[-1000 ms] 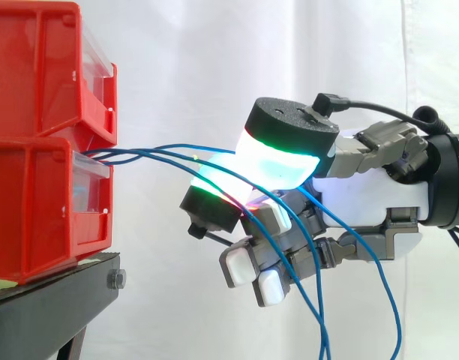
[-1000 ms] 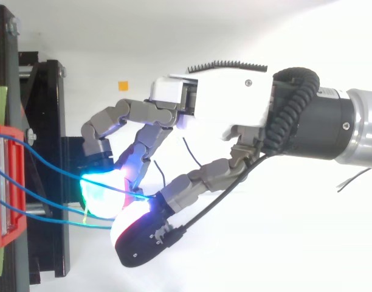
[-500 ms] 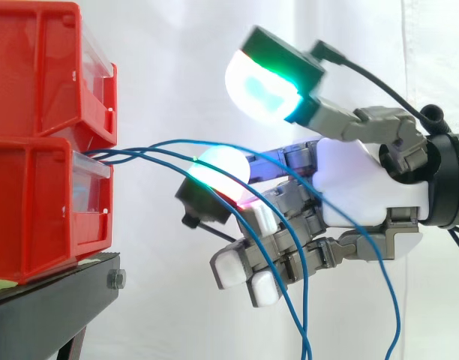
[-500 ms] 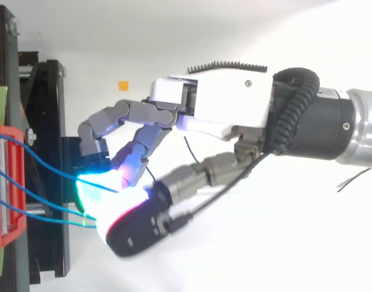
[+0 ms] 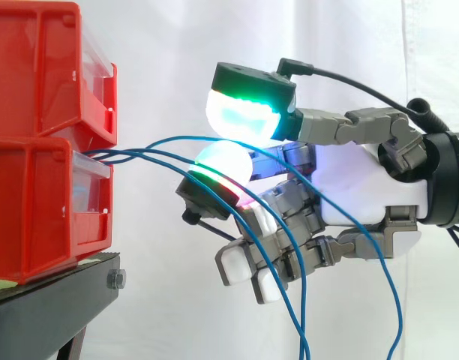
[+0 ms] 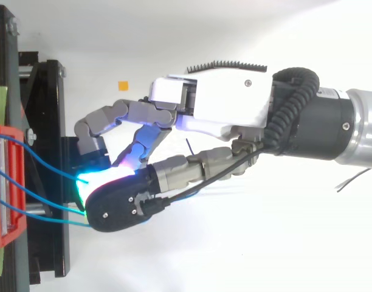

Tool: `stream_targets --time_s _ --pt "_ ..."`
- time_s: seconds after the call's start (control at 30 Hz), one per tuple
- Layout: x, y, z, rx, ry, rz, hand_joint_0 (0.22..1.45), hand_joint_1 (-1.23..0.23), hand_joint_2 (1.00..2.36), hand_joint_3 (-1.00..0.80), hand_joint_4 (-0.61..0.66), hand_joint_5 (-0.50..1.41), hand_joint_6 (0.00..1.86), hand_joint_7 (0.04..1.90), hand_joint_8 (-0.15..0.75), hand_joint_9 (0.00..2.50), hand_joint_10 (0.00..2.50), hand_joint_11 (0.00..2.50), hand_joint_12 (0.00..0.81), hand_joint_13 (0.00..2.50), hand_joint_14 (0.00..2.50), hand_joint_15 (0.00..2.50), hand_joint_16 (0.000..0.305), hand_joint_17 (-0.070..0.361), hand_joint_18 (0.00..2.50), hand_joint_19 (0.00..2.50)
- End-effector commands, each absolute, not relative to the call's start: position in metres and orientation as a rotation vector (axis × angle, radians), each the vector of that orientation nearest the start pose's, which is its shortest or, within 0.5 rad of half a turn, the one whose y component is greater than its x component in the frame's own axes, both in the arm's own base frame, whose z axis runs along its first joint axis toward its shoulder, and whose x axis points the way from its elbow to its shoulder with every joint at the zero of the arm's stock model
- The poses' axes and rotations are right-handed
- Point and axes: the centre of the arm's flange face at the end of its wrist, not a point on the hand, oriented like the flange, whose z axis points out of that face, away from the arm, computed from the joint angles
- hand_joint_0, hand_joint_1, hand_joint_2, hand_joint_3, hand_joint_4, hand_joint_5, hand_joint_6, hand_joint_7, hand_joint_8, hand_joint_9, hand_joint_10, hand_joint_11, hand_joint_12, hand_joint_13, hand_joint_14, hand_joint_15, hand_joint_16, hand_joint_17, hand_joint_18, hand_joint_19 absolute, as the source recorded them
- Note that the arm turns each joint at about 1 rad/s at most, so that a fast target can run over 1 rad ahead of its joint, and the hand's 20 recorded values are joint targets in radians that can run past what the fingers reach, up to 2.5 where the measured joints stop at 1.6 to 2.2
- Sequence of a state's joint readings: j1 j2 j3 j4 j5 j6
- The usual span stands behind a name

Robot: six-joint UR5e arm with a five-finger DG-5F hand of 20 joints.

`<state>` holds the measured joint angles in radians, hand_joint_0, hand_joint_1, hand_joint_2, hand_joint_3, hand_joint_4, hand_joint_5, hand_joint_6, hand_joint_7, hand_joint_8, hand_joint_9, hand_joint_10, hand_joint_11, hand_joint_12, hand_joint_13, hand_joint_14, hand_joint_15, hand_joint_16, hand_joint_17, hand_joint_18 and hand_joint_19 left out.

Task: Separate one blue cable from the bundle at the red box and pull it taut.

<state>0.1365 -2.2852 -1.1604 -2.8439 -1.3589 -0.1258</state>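
reaches in from the right with the hand (image 5: 364,187), fingers curled, green-glowing thumb pad (image 5: 244,112) pressed down onto a fingertip pad (image 5: 222,161). pinches one blue cable (image 5: 166,139) between those two, near the front edge of the red bins (image 5: 34,180) on the black stand (image 5: 57,300). leaves the other blue cables (image 5: 147,151) running lower, out of the gap between the bins, past the lower fingers and drooping down toward the bottom edge of the side view, before the white curtain (image 5: 177,45)
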Motion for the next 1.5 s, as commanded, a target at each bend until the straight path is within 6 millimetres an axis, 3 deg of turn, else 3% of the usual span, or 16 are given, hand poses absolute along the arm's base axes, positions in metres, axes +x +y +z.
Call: stream_targets --time_s 0.0,0.23,0.4,0.63,0.73,0.87,1.17,1.27,1.37,1.47 --pt "0.763 -0.051 0.266 1.16 1.221 1.054 0.58 -0.67 1.02 -0.21 0.22 -0.18 0.8 1.41 0.304 0.94 0.03 0.75 0.39 0.92 0.02 0.56 0.058 0.13 0.75 0.78" --pt "0.762 -0.054 0.264 1.168 1.228 1.045 0.62 -0.74 1.03 -0.19 0.16 -0.21 0.84 1.37 0.298 0.88 0.03 0.75 0.38 0.89 0.02 0.54 0.058 0.131 0.74 0.75" --pt "0.762 -0.055 0.264 1.169 1.225 1.043 0.64 -0.77 1.03 -0.09 -0.06 -0.21 0.85 1.48 0.287 0.93 0.03 0.77 0.369 0.91 0.02 0.55 0.056 0.127 0.75 0.75" --pt "0.76 -0.052 0.263 1.19 1.23 1.049 0.7 -0.78 1.03 -0.12 -0.23 -0.21 0.87 1.53 0.265 1.03 0.03 0.81 0.353 0.96 0.02 0.55 0.054 0.122 0.76 0.74" --pt "0.76 -0.051 0.262 1.213 1.222 1.071 0.71 -0.78 1.03 -0.15 -0.24 -0.22 0.87 1.56 0.269 1.16 0.03 0.89 0.35 1.01 0.02 0.56 0.053 0.119 0.78 0.75" --pt "0.758 -0.051 0.26 1.25 1.22 1.091 0.73 -0.76 1.03 -0.16 -0.21 -0.22 0.87 1.75 0.251 1.3 0.03 0.97 0.352 1.07 0.02 0.57 0.053 0.118 0.82 0.76" --pt "0.754 -0.052 0.252 1.288 1.216 1.108 0.75 -0.75 1.03 -0.15 -0.19 -0.22 0.89 1.73 0.252 1.38 0.03 1.19 0.352 1.18 0.02 0.67 0.052 0.117 0.85 0.76" --pt "0.754 -0.052 0.252 1.294 1.217 1.115 0.74 -0.76 1.03 -0.14 -0.17 -0.22 0.89 1.71 0.27 1.22 0.03 1.06 0.352 1.13 0.02 0.63 0.051 0.116 0.83 0.74" --pt "0.754 -0.053 0.252 1.296 1.216 1.118 0.74 -0.77 1.03 -0.14 -0.17 -0.22 0.89 1.71 0.273 1.03 0.03 0.79 0.348 1.05 0.02 0.54 0.051 0.114 0.81 0.73" --pt "0.754 -0.055 0.252 1.296 1.211 1.117 0.74 -0.78 1.03 -0.15 -0.18 -0.21 0.89 1.7 0.246 0.77 0.02 0.49 0.347 0.8 0.01 0.34 0.049 0.11 0.74 0.7"
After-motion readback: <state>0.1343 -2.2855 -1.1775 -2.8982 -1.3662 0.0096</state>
